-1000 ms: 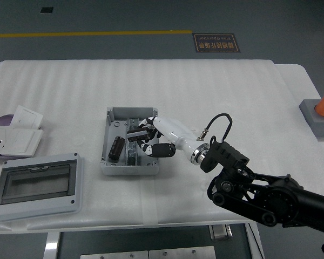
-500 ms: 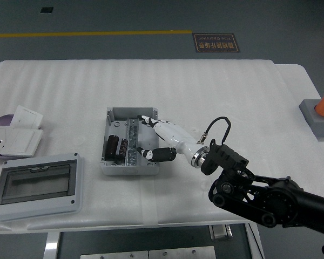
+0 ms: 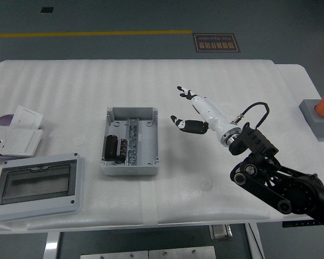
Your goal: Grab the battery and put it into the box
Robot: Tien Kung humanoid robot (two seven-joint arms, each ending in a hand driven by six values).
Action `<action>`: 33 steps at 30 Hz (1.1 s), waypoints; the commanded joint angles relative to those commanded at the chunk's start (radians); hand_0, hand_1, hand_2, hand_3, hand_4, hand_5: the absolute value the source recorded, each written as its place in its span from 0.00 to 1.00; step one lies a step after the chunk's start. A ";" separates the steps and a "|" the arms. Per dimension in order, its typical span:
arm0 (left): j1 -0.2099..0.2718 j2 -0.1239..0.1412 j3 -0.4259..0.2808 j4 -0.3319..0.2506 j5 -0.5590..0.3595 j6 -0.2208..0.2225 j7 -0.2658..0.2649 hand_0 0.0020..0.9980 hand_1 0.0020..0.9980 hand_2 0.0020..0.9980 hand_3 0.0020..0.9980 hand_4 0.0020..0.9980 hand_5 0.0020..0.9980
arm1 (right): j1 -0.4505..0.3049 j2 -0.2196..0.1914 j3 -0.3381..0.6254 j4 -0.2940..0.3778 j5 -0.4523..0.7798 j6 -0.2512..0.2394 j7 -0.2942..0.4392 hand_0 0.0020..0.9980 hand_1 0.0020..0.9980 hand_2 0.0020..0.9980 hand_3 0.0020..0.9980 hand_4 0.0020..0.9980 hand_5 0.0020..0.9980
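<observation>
A dark cylindrical battery [image 3: 113,147] lies inside the grey box [image 3: 130,165], in its left part beside a metal rail [image 3: 132,141]. My right hand [image 3: 184,108], white with black fingertips, hovers above the table to the right of the box, fingers spread and holding nothing. Its black arm [image 3: 275,181] comes in from the lower right. My left arm is out of view.
The box's grey lid with a clear window [image 3: 35,185] lies at the front left. White socket plates [image 3: 15,136] and a purple disc [image 3: 1,121] sit at the left edge. A grey block with an orange cylinder [image 3: 323,110] stands at the far right.
My right hand has left the box and moved up and to the right, with its fingers now spread. The battery stays in the box.
</observation>
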 joint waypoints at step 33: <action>0.001 0.021 -0.012 -0.003 0.018 0.002 0.006 0.59 0.67 0.54 0.55 0.50 0.56 | -0.281 -0.058 0.488 0.017 0.110 -0.073 0.142 0.88 0.80 0.82 0.91 0.63 0.38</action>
